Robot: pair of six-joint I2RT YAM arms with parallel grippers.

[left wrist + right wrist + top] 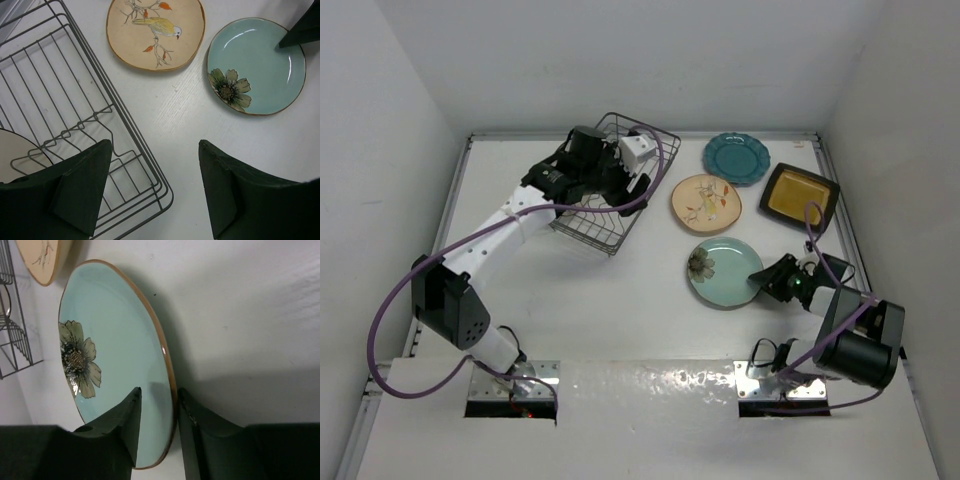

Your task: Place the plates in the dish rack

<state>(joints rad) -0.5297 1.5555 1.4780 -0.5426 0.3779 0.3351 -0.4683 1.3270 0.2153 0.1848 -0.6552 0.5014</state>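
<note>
The dish rack [610,235] stands at the back left; in the left wrist view [118,100] the pale edge of a plate [15,152] shows inside it. My left gripper [617,183] hangs open and empty over the rack's near corner [155,150]. The pale aqua plate [724,272] with a flower lies flat on the table. My right gripper [763,283] is open, its jaws straddling that plate's right rim [159,392], one finger over the plate [100,340] and one outside it. The cream floral plate [706,203], the scalloped teal plate [736,158] and the square amber plate [800,197] lie behind.
White walls close in the table on three sides. The cream plate [155,32] and the aqua plate [257,65] lie close together just right of the rack. Purple cables trail from both arms.
</note>
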